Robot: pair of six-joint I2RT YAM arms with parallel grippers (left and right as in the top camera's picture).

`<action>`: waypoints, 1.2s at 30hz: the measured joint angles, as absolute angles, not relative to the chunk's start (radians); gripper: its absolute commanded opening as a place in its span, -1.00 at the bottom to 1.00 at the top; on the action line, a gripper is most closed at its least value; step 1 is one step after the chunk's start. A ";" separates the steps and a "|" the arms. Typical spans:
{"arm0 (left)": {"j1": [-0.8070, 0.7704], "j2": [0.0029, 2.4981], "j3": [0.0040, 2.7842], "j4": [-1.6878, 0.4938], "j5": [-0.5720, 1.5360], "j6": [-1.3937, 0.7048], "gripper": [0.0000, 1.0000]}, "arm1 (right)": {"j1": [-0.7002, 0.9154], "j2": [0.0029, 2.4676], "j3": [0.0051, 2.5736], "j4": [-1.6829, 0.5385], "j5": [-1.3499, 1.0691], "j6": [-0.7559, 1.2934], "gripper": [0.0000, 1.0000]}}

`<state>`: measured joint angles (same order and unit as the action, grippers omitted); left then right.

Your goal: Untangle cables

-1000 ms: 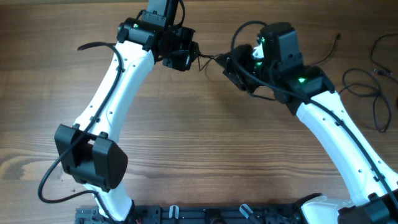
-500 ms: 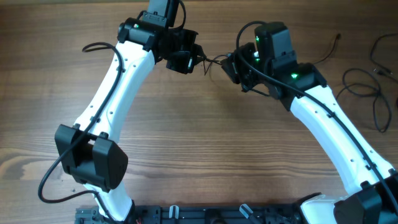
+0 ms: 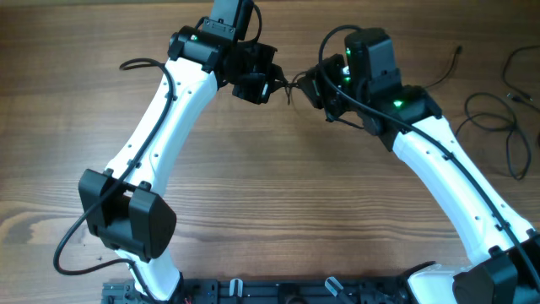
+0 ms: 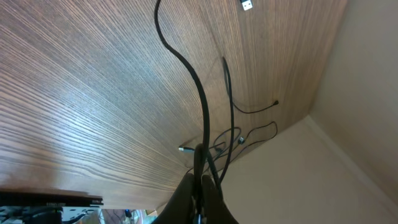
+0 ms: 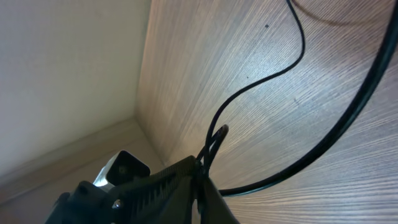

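Pinching one thin cable (image 3: 291, 83) from both sides. Left fingers (image 4: 186, 202) pressing together on it at the bottom of the left wrist view. Right fingers (image 5: 174, 186) clamping what looks like a folded strand of it in the right wrist view. Hanging above the far middle of the counter (image 3: 253, 186), with a small knotty bunch sitting in the short span between the two arms. Running away from the left fingers across the wood toward a white plug (image 4: 247, 5) lying flat. More loops (image 3: 498, 118) resting near the counter's right edge, well apart from both grips.

Judging the main danger as tightening: pulling straight apart from here, with both grips so near the bunch, likely cinching it instead of opening it. Also risking a slip, the cord being very thin and smooth-looking between closed fingers, so one end dropping back onto the wood. Working this close together, possibly bumping one wrist into the other. Possibly snagging the strand on the arms' own thicker wires (image 3: 342, 38), or dragging the far loops into a fresh tangle.
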<state>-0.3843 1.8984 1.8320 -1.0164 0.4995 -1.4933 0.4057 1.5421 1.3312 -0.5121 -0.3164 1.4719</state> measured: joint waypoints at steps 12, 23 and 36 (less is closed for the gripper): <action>-0.384 1.898 1.832 -1.016 0.500 -1.494 -0.92 | 0.415 1.542 1.331 -0.511 -0.309 1.453 -0.67; -0.384 1.898 1.832 -1.016 0.500 -1.494 -0.92 | 0.421 1.542 1.331 -0.512 -0.302 1.438 -0.75; -0.384 1.898 1.832 -1.016 0.500 -1.493 -0.92 | 0.421 1.542 1.331 -0.516 -0.302 1.427 -0.55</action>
